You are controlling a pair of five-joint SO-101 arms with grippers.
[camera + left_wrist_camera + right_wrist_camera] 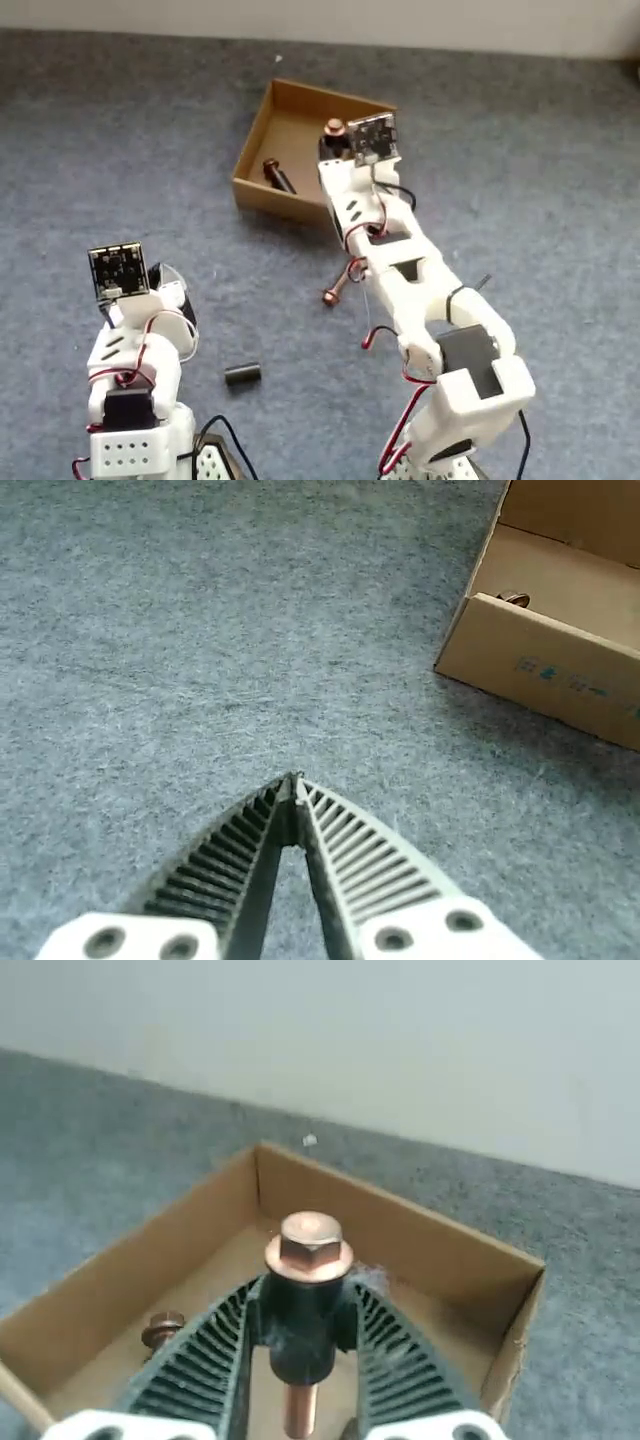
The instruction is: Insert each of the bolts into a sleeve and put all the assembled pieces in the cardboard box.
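Note:
My right gripper [305, 1305] is shut on a black sleeve with a copper bolt [308, 1245] through it, held upright over the open cardboard box [400, 1225]. In the high view this assembled piece [334, 129] hangs above the box's [255, 125] right half. Another assembled piece [277, 175] lies inside the box, its bolt head [162, 1329] near the left wall. A loose copper bolt [336, 289] lies on the carpet beside the right arm. A loose black sleeve [242, 374] lies between the arms. My left gripper [293, 782] is shut and holds nothing, low over bare carpet at the lower left [168, 285].
Grey carpet covers the whole work area. The box [545, 660] stands ahead and to the side of the left gripper, with a bolt head [515, 598] showing over its wall. A pale wall [400, 1040] rises behind the box.

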